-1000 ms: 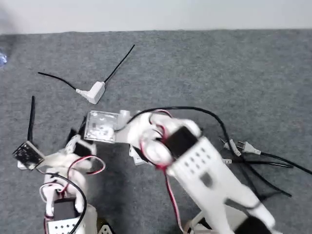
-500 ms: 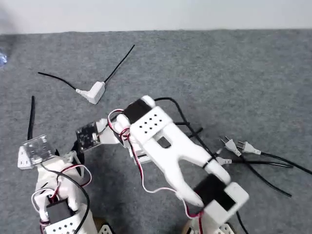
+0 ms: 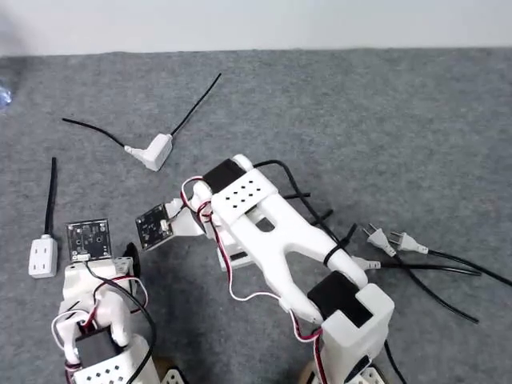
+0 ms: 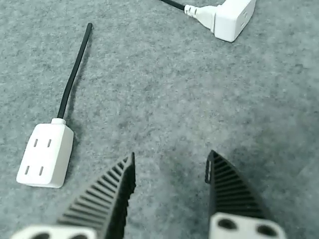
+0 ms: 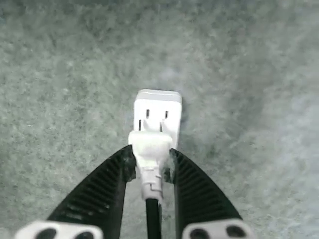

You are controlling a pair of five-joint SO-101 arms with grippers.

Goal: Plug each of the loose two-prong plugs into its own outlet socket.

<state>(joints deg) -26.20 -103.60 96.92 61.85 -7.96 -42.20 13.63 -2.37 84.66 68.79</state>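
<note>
Right wrist view: item one, plug at socket, insertion in hand.
My right gripper (image 5: 151, 156) is clenched on the white two-prong plug (image 5: 149, 142), whose prongs meet the slots of the outlet block (image 5: 158, 105) on the grey carpet (image 5: 259, 74). I judge the push should run straight along the prongs, slowly, since the unanchored block may slide. Left gripper (image 4: 169, 172) hangs released near a second outlet (image 4: 44, 155); loose plugs (image 3: 406, 241) lie well apart from both.

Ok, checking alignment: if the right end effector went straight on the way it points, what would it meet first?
The white outlet block, right ahead of the two-prong plug in the right end effector; prongs seem at its slots, depth unclear.
</note>
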